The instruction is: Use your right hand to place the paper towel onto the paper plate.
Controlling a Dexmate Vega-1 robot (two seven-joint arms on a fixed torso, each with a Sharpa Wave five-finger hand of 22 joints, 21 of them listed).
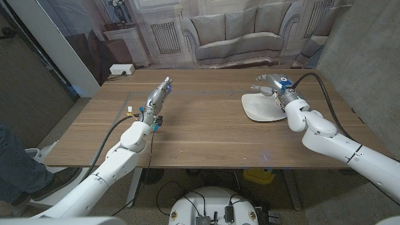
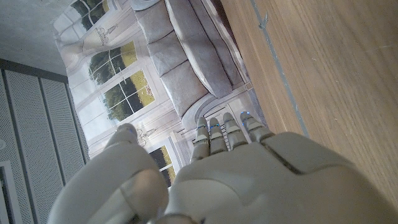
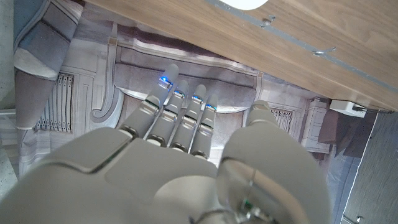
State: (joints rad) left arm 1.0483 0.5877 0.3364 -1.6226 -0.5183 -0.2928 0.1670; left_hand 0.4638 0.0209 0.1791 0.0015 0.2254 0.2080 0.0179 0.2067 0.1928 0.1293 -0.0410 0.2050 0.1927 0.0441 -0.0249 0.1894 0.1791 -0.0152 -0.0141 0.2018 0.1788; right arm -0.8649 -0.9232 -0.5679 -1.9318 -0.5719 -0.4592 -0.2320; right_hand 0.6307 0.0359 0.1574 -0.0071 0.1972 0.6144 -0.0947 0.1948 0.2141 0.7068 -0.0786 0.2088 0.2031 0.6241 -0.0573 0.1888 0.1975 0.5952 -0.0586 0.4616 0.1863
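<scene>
Table (image 1: 206, 125): wooden, with a thin taped outline on its top; a printed backdrop of a sofa (image 1: 234, 37) stood behind it.

Plate (image 1: 262, 107): white paper plate, lying on the table's right half toward the far edge. In the head view a pale sheet seemed to lie on it; whether that was the paper towel could not be told, and the towel could not be picked out as a separate item.

Right hand (image 1: 275, 85): held over the plate's far edge, fingers stretched out straight toward the table's middle, holding nothing. The right wrist view showed the hand (image 3: 186, 168) with fingers (image 3: 180, 118) side by side and extended, thumb apart, nothing between them; a sliver of the plate (image 3: 245, 4) showed at that picture's edge.

Left hand (image 1: 157, 97): on the table's left half, well apart from the plate, fingers straight and pointing toward the far edge, empty. The left wrist view showed the hand (image 2: 217, 180) with fingers (image 2: 227, 134) extended together above bare wood.

Wall box (image 1: 121, 69): white, on the table's far left corner.

Person: a leg in dark trousers (image 1: 15, 165) at the picture's left edge, beside the table
</scene>
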